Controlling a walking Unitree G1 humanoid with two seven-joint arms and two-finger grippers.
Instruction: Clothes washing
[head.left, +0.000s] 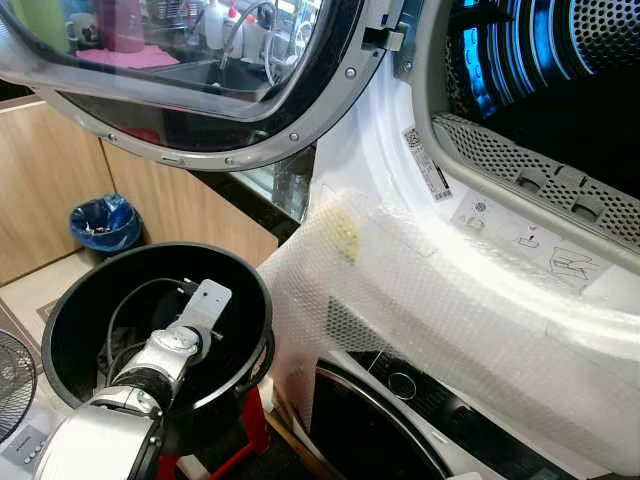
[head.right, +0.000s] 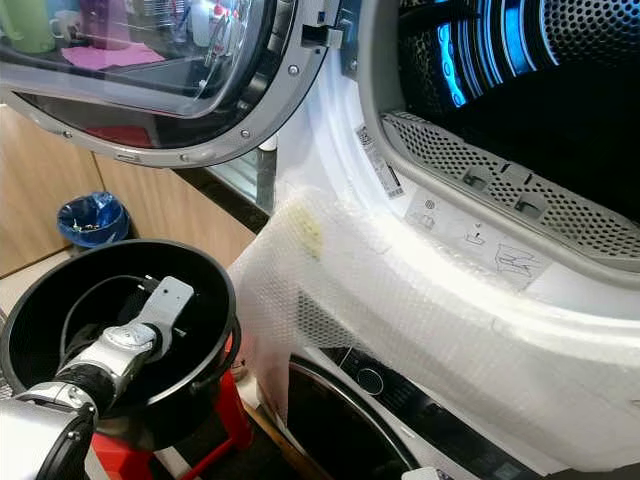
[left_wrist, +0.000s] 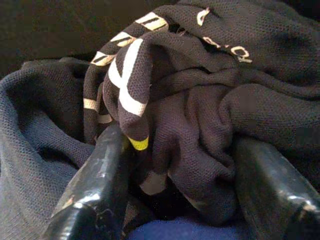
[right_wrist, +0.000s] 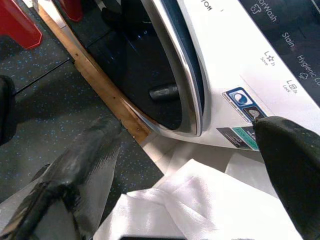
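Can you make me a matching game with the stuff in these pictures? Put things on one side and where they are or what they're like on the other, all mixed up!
Things:
1. black bucket
2. upper machine's round door
3. dark clothes
4. blue-lined bin

Places or states:
A. swung open, up on the left
B. between the left gripper's two black fingers
C. on the floor by the wooden cabinets
D. standing on a red stool, with the left arm reaching inside

Right pairs: 1-D, 2-A, 3-B, 4-C
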